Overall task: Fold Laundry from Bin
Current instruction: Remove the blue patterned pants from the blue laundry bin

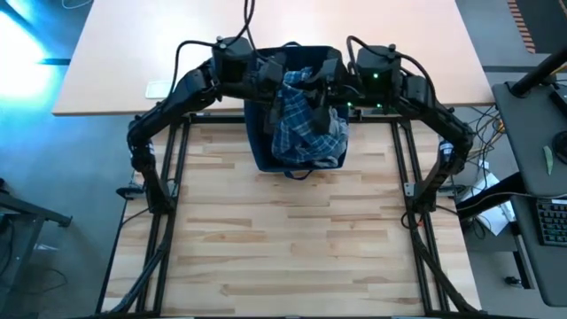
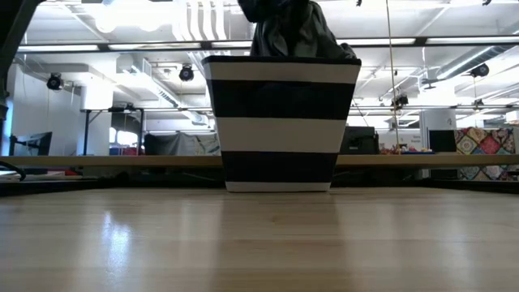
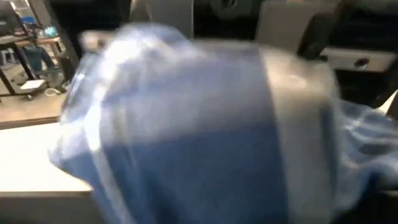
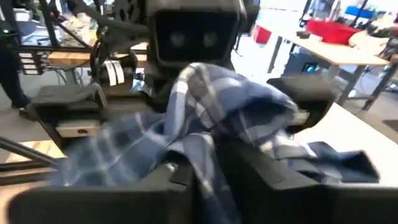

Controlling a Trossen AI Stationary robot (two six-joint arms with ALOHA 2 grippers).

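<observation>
Task barely begun. The bin (image 1: 297, 151) stands at twelve o'clock on the bench (image 1: 292, 248), plaid laundry (image 1: 306, 124) heaped in and over it. Left tool (image 1: 270, 75) and right tool (image 1: 332, 89) meet above; grip of either cannot be told. Nothing folded.

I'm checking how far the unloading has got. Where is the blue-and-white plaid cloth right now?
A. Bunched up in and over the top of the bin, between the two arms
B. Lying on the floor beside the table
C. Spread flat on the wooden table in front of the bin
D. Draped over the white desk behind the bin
A: the high view shows the plaid cloth heaped over the open top of the bin, with both arms reaching in from either side.
</observation>
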